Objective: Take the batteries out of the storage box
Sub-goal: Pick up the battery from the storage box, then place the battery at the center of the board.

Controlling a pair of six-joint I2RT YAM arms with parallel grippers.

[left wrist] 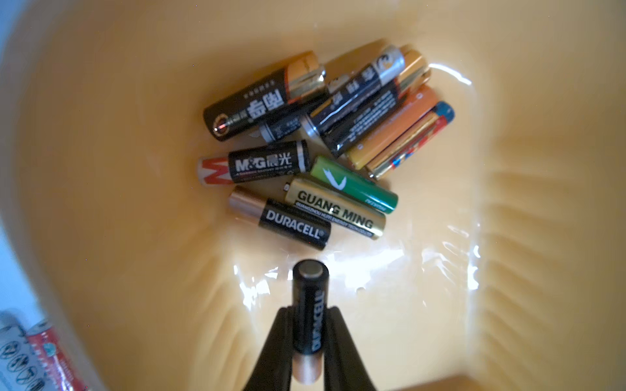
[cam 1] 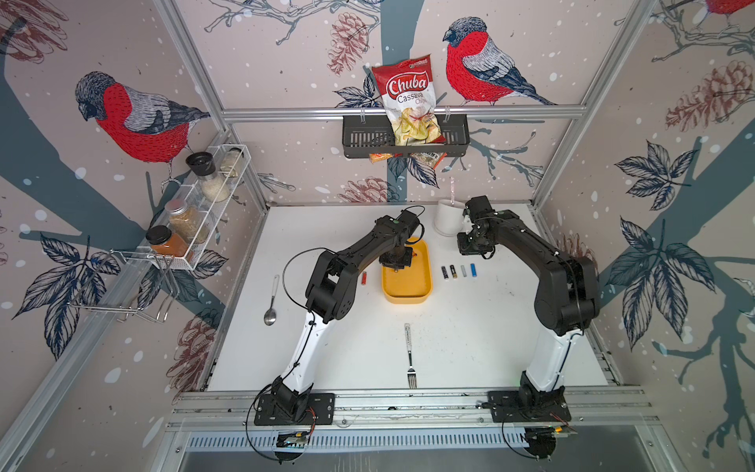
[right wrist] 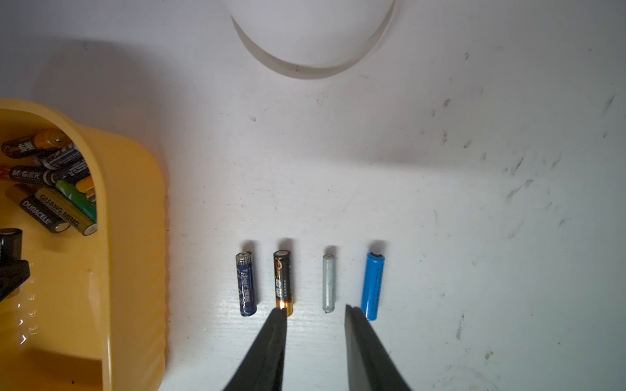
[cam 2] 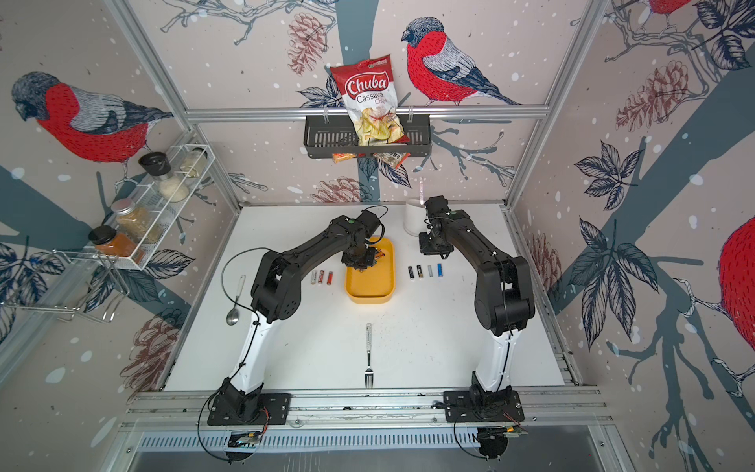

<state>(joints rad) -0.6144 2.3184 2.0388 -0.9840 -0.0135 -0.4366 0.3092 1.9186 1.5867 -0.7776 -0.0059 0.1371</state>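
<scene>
Yellow plastic, glossy and faintly ribbed on its walls: the storage box [cam 1: 408, 300] sits mid-table, and the step in hand is a pick from inside it. The left gripper [left wrist: 310, 315] is clamped narrow around a black-and-copper Duracell cell [left wrist: 309, 287], pinching the round body near its middle with the flat end pointing away from the wrist. Whether the cell is clear of the box floor I cannot tell. At the box's 12 o'clock end lies the heap of batteries [left wrist: 305, 152], ten or so slick cylinders in black, gold, green and orange, some lying across others.

Already out are a row of four cells [right wrist: 283, 282] at 3 o'clock of the box, parallel and apart on the matte, scuffed white table [right wrist: 474, 237], and three more cells [cam 2: 321, 277] at 9 o'clock. The right gripper [right wrist: 315, 308] hovers over the row, jaws moderately apart, holding nothing. A white cup [cam 1: 448, 218] stands at about 1 o'clock.

The next move probably calls for a straight lift over the low rim and a carry toward 9 o'clock. A hard, round cell can swivel in a pinch, so a level set-down should keep it from rolling.
</scene>
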